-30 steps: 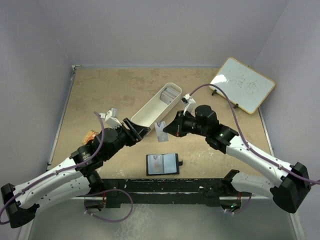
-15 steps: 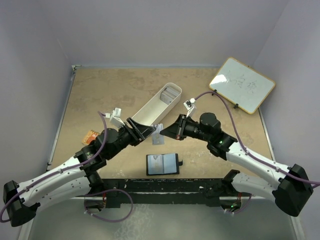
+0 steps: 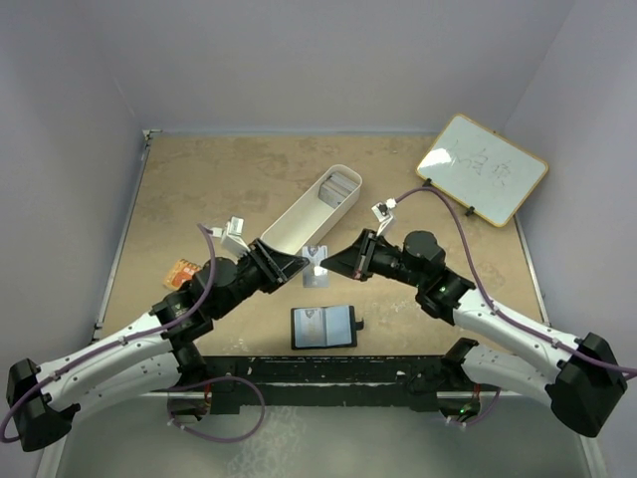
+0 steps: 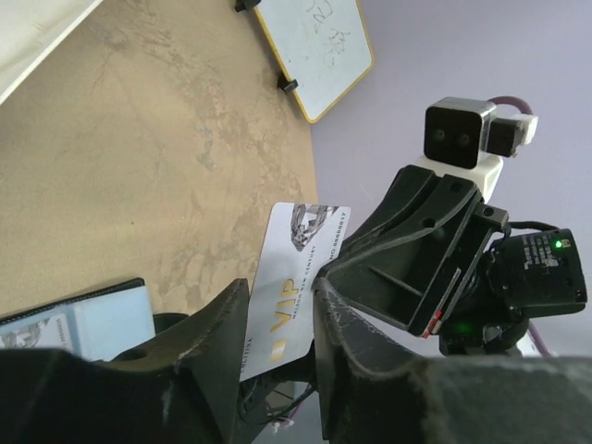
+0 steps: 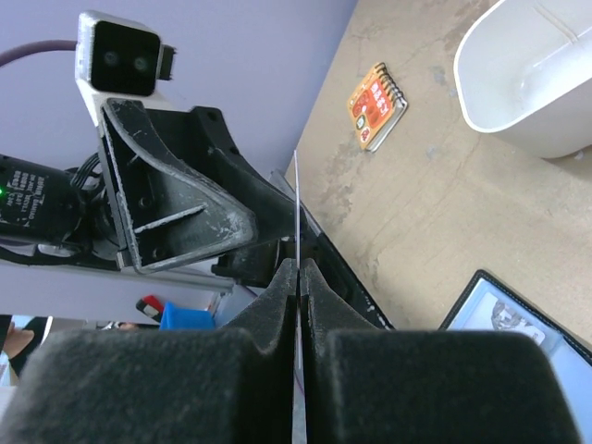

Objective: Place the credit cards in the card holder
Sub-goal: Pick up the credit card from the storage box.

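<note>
Both arms have come closer together since a moment ago, and now their tips almost meet over the middle of the table. The left gripper [image 3: 292,265] has slid in from the side, and its jaws have come closer to each other. They are apart, with one on each side of the credit card [image 4: 294,282]. I cannot tell if they touch it yet.

The right gripper [image 5: 298,270] is pinched tight on the credit card and holds it up in the air. To me this looks like a hand-over, so one arm can pass the card to the other. The card is not in the card holder [image 3: 323,327] yet.

The card is thin and silvery white. It has gold letters that say VIP and a small picture at one corner. From the right wrist it looks like just a thin line.

The card holder lies open and flat on the table, near the front edge, just below the two grippers. Its inside is blue-grey. A stack of cards [image 3: 339,184] sits at the far end of the white tray [image 3: 295,221].
</note>
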You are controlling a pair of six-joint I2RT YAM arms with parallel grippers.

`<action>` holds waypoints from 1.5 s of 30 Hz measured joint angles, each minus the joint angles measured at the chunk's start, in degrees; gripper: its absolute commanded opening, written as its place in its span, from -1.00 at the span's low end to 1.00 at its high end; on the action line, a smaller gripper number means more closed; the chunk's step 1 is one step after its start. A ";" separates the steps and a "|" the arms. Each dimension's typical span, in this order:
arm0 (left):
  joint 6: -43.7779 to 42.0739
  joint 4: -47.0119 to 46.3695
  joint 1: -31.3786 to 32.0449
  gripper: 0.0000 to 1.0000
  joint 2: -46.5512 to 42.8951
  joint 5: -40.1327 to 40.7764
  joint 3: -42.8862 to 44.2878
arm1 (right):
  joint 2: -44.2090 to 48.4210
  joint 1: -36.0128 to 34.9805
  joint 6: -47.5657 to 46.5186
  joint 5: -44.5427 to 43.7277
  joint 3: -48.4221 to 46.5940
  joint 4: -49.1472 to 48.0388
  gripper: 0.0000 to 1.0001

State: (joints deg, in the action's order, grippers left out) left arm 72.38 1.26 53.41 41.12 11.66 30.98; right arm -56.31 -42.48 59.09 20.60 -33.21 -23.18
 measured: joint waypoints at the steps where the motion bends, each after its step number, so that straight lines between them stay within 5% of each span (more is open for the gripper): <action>1: 0.04 -0.33 -0.02 -0.75 0.17 -0.22 0.00 | -0.13 0.00 0.37 0.02 0.37 -0.28 -1.00; 4: -0.44 0.28 -0.13 -1.00 0.70 -0.20 -0.13 | -0.61 0.15 1.16 -0.07 1.11 -1.18 -0.96; 11: -0.52 -0.94 -0.13 -1.00 0.72 -1.05 -2.19 | -0.63 0.15 1.46 -0.11 2.67 -1.79 -0.83; 16: -1.09 -2.25 -0.13 -1.00 0.50 -2.10 -2.84 | -0.61 0.17 2.25 -0.04 3.89 -2.16 -1.00; 33: -1.01 -7.96 -0.13 -0.59 -2.01 -4.59 -6.54 | -2.86 0.22 7.85 2.38 6.29 -11.50 -1.00; 39: -0.76 -10.54 -0.11 -1.00 -2.58 -5.49 -7.78 | -2.95 0.22 11.54 3.19 8.70 -15.82 -1.00; 45: -0.42 -11.85 -0.09 -1.00 -3.43 -5.53 -8.28 | -2.84 0.15 12.15 3.39 8.81 -15.12 -0.46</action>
State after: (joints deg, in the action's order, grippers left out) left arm 71.96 -10.59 53.32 37.69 6.13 22.70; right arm -59.16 -42.33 71.24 23.99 -24.40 -38.30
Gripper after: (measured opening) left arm 0.003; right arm 0.162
